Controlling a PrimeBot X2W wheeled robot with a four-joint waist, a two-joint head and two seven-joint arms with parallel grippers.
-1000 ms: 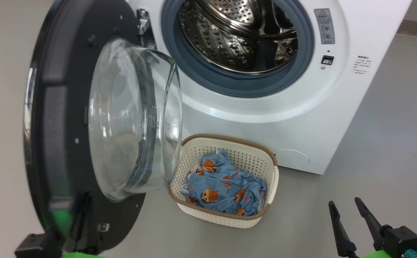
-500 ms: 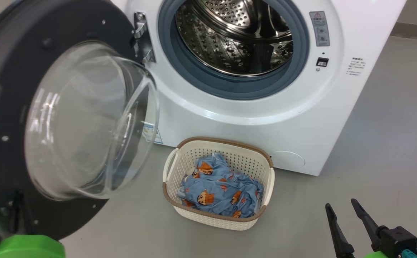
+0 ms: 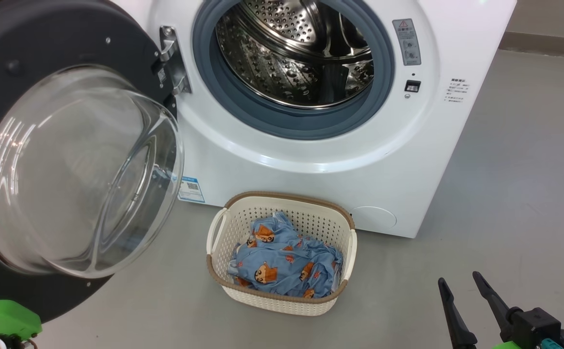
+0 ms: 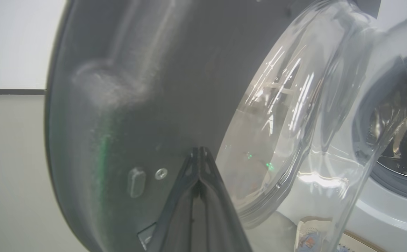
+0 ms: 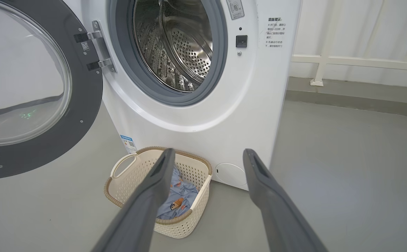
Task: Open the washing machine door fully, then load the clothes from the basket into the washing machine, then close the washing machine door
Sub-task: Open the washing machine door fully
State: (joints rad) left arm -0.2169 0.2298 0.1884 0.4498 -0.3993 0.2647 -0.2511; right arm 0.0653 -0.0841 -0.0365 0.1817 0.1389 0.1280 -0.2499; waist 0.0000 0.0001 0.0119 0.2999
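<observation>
Door [image 3: 69, 165] stands wide open on my left, its inner face and glass bowl turned toward me, so the opening step looks about done. Left gripper [image 4: 199, 154] has its fingers pressed together on nothing, tips at the door's dark inner face near the lower edge; I can't tell whether they touch. Right gripper [image 3: 458, 277] is spread, empty and low on my right. Clothes [image 3: 287, 264] are heaped in the basket [image 3: 282, 300] on the floor [image 3: 505, 194], just in front of the washing machine [image 3: 311, 165] and below the drum [image 3: 291, 48]. From the right gripper, the basket lies ahead and to the left, with the heap's long side running roughly left to right. The right arm is nearer and free, so it's my pick for the reach.

Left part of the washing machine door [image 3: 59, 39] past the head view's edge; panel print [image 3: 456, 90] illegibly small
</observation>
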